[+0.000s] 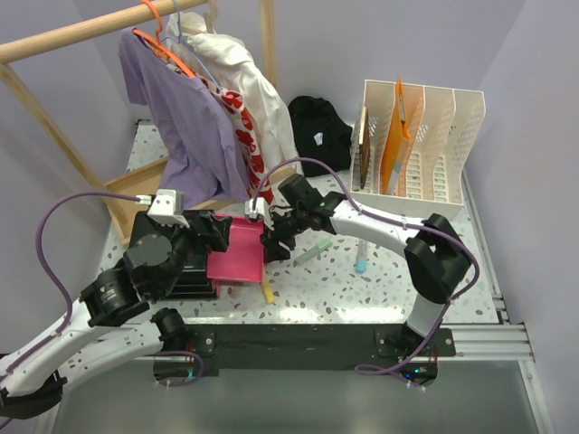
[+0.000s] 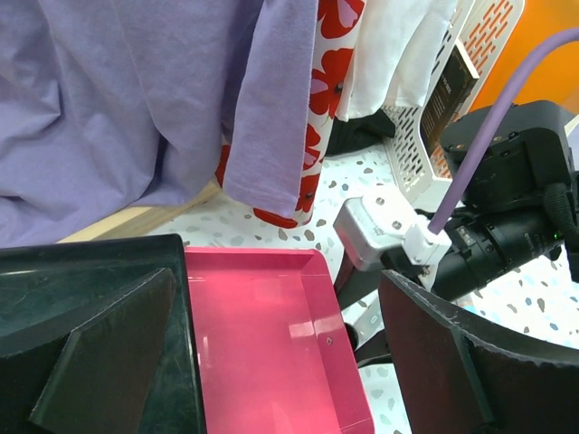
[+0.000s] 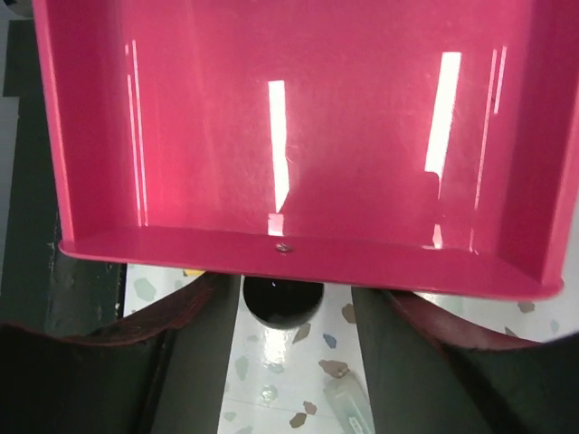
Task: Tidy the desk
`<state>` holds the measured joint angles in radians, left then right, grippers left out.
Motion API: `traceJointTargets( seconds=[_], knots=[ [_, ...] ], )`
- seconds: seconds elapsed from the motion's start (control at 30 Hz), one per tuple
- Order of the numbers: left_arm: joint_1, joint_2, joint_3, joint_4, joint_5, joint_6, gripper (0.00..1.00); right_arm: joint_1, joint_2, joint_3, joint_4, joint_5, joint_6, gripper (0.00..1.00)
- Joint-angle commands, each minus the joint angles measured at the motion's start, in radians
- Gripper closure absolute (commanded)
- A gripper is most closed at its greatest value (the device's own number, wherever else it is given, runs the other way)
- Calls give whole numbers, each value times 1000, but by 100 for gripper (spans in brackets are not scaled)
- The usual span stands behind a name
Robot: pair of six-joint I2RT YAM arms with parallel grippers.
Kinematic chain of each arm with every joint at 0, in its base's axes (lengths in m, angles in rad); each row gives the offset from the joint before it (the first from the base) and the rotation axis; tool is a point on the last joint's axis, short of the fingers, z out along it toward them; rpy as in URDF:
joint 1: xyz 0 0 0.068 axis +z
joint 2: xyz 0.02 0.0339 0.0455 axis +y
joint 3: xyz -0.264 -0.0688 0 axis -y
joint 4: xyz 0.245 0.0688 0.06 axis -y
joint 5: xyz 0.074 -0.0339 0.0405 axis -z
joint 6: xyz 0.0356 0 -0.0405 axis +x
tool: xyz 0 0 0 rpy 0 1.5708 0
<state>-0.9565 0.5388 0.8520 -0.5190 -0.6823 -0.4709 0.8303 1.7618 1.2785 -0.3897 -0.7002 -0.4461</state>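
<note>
White terrazzo desk [image 1: 380,291] lies just beneath the right gripper [image 1: 270,242].

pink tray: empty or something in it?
Empty in the visible part: the pink tray shows only bare glossy floor and light reflections in both wrist views.

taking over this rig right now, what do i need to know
Left end effector: wide open over the pink tray, gripping nothing.
Right end effector: jaws apart at the tray's wall, its black knob between them.
Things: the pink tray is a drawer pulled out of the black cabinet, and nothing shows inside it. A yellow pen, green marker and blue pen lie loose beside it. File rack is back right, wooden tray back left.
Done: nothing sorted into the pink tray yet.
Left: probably gathering the loose pens.
</note>
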Motion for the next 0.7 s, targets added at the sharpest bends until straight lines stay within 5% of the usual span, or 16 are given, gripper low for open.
traceJointTargets(
  seconds=[0.0,0.17,0.43,0.67],
  knots=[
    [2,-19,-13,14,-6,-18,0,20,-12,82,15,-44,4,50],
    [2,-39,-18,7,-14,-20,0,30,-16,143,21,-77,52,57],
    [2,-45,-16,-4,-13,-28,0,59,62,199,43,-81,125,55],
    [2,-63,-22,-19,-19,-35,0,58,-22,150,5,13,60,36]
  ],
)
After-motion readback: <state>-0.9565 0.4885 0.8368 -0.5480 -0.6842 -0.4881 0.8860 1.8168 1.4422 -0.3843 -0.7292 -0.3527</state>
